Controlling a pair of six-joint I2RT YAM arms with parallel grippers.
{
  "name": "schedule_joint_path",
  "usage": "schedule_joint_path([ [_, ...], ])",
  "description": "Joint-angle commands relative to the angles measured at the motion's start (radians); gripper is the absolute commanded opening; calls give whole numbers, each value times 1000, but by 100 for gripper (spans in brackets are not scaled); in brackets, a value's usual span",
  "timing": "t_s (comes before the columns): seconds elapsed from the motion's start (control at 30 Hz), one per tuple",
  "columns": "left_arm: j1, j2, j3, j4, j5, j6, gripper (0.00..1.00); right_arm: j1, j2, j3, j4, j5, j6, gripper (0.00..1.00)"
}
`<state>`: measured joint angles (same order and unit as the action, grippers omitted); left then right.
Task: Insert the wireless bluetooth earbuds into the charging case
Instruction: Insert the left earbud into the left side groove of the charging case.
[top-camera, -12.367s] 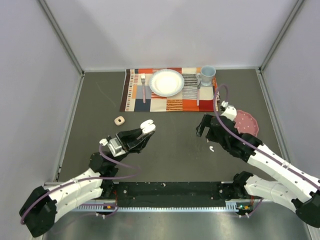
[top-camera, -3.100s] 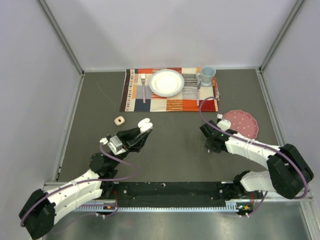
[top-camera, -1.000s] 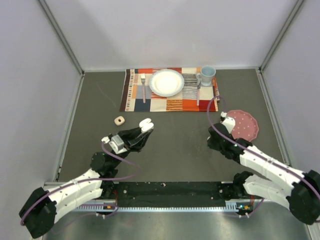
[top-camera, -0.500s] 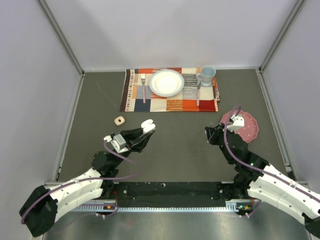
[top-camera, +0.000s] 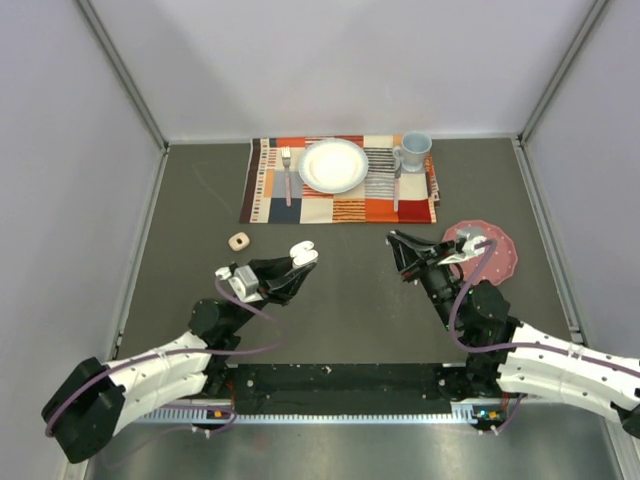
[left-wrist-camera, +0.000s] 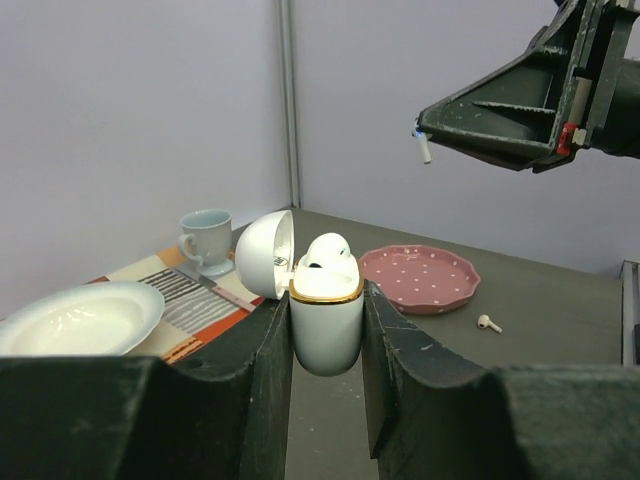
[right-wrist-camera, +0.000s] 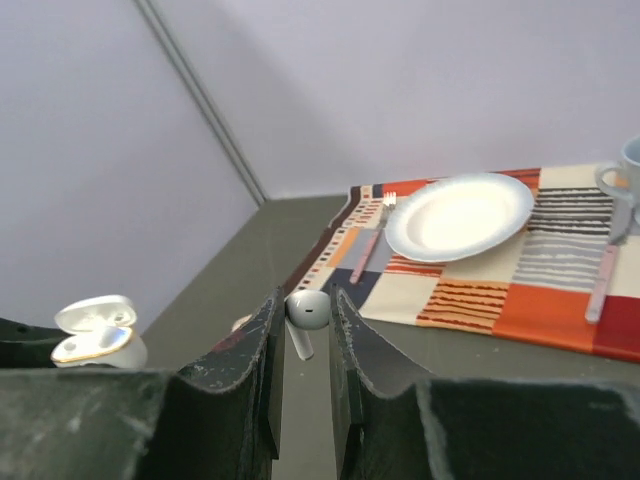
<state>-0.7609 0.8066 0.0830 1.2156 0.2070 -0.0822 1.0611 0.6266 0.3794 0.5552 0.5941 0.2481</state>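
Note:
My left gripper is shut on the white charging case, held upright above the table with its lid flipped open. The case is empty. My right gripper is shut on a white earbud, stem pointing down. In the top view the right gripper hangs to the right of the case, apart from it and pointing toward it. The other earbud lies loose on the table near the pink plate.
A pink dotted plate lies at the right. The striped placemat at the back carries a white plate, a fork and a blue cup. A small beige piece lies to the left.
My right arm has lifted off the table with the earbud and swung left, so its fingers now point toward the case. The left gripper with the case has shifted slightly right.

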Motion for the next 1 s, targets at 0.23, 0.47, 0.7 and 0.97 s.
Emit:
schedule_joint_path([
  [0.23,2,68,46,179,26,-37,0,112,180,48,465,-7,-72,0],
  [0.47,2,134,38,286,20,-53,0,209,321,92,637,16,-151,0],
  [0.7,0,163,37,329,32,-62,0,246,398,136,660,-19,-130,0],
  [0.97,-2,164,35,340,66,-64,0,257,476,151,681,-39,-49,0],
])
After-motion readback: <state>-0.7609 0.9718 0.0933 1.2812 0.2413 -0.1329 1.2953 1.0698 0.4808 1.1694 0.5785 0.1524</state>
